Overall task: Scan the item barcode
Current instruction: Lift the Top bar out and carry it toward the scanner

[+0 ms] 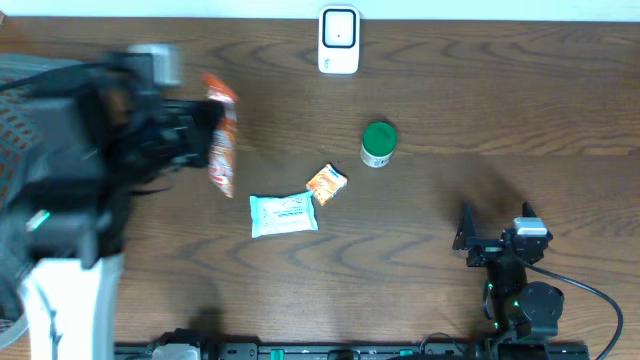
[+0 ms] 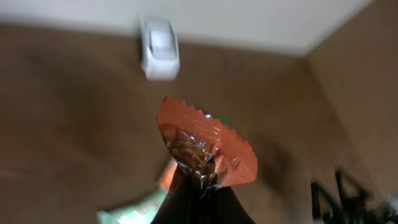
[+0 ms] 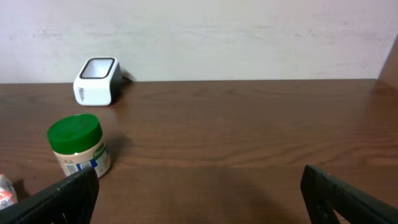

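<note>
item: orange snack packet (image 1: 222,135) (image 2: 208,149), off the worktop (image 1: 500,120), hanging at about 10 o'clock from centre, long axis roughly 12-to-6 in the overhead view
left gripper (image 1: 195,135) (image 2: 200,190): clamped tight on the body of the packet, rest of it unsupported; arm blurred in the overhead view
barcode: can't tell which face carries it, print too blurred
scanner (image 1: 339,40) (image 2: 160,48) (image 3: 96,81): white unit at 12 o'clock by the far edge, window up; packet well apart, at its 8 o'clock
right gripper (image 1: 497,235) (image 3: 199,186): fully spread, holding nothing, parked at 5 o'clock
clutter: green-lidded jar (image 1: 378,143) (image 3: 78,146), small orange sachet (image 1: 326,185), pale wipes pack (image 1: 284,214) lying mid-worktop
stage (my read): item picked, not yet presented to the scanner
risk 1: thin pinch, packet may swing or slip
risk 2: code may face away from the window, no read
risk 3: crinkled foil may glare or distort the code
</note>
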Available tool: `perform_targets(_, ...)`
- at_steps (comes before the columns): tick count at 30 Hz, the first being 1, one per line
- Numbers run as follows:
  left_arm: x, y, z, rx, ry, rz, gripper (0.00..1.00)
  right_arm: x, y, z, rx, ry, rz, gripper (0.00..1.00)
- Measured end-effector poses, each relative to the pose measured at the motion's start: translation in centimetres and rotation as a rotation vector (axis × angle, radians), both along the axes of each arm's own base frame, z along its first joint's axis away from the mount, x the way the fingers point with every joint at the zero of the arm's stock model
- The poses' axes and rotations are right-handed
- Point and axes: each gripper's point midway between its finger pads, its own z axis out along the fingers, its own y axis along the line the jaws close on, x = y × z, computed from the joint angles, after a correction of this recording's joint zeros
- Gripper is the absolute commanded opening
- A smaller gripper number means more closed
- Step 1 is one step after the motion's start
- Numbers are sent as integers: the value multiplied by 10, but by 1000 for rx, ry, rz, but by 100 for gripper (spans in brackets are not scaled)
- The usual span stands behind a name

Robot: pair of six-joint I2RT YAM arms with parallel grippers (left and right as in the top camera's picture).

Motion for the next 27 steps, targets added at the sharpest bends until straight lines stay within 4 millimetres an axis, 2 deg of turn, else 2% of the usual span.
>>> perform_targets(6, 11, -71, -106, 116, 283, -175, 7, 0, 0, 0, 0, 0, 0, 99)
perform_targets(9, 14, -105, -150, 180, 372, -251, 7, 0, 0, 0, 0, 1, 0, 99)
perform_targets(16, 12, -177, -227, 270, 444, -408, 7, 0, 0, 0, 0, 0, 0, 99)
perform_targets(20, 5, -204, -274, 356, 472, -451, 7, 0, 0, 0, 0, 0, 0, 99)
perform_targets(24, -1, -218, -307, 417, 483, -475, 7, 0, 0, 0, 0, 0, 0, 99)
perform_targets(25, -4, -222, -315, 429, 488, -484, 10, 0, 0, 0, 0, 0, 0, 99)
perform_targets(26, -6, -225, -320, 438, 490, -491, 34, 0, 0, 0, 0, 0, 0, 99)
perform_targets(27, -8, -228, -325, 446, 491, -497, 69, 0, 0, 0, 0, 0, 0, 99)
